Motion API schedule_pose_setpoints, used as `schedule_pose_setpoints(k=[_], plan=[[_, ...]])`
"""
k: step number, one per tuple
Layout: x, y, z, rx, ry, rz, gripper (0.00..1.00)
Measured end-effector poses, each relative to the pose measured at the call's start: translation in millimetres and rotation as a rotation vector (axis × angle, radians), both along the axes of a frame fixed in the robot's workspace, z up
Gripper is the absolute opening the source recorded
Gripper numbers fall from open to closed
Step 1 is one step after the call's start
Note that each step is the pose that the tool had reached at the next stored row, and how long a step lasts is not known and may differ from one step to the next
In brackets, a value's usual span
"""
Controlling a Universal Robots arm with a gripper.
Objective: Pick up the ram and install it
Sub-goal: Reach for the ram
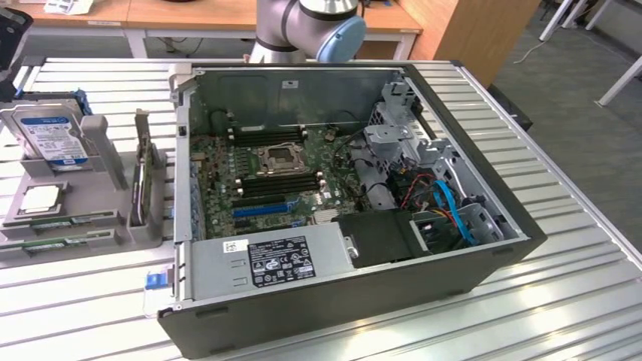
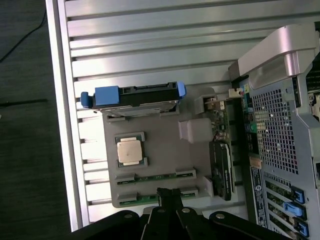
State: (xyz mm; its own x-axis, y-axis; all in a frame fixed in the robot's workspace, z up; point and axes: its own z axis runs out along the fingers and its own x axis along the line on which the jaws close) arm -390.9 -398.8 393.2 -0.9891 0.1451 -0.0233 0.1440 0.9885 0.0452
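Green and flat, the ram lies in the outermost slot of your grey holder, with a second stick just beside it, then the processor and the hard drive. Your gripper hangs above those sticks, fingers pressed together, carrying nothing. The open computer case stands beside the holder, on the exterior view's right.

arm: cut by edge | claw: hides ram end
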Motion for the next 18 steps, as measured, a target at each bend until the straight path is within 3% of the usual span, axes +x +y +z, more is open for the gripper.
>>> schedule_pose_setpoints(k=[8, 18], plan=[[-0.1, -0.9, 0.0, 0.0, 0.0, 0.0, 0.1], [0.0, -12.3, 0.0, 0.0, 0.0001, 0.0, 0.1]])
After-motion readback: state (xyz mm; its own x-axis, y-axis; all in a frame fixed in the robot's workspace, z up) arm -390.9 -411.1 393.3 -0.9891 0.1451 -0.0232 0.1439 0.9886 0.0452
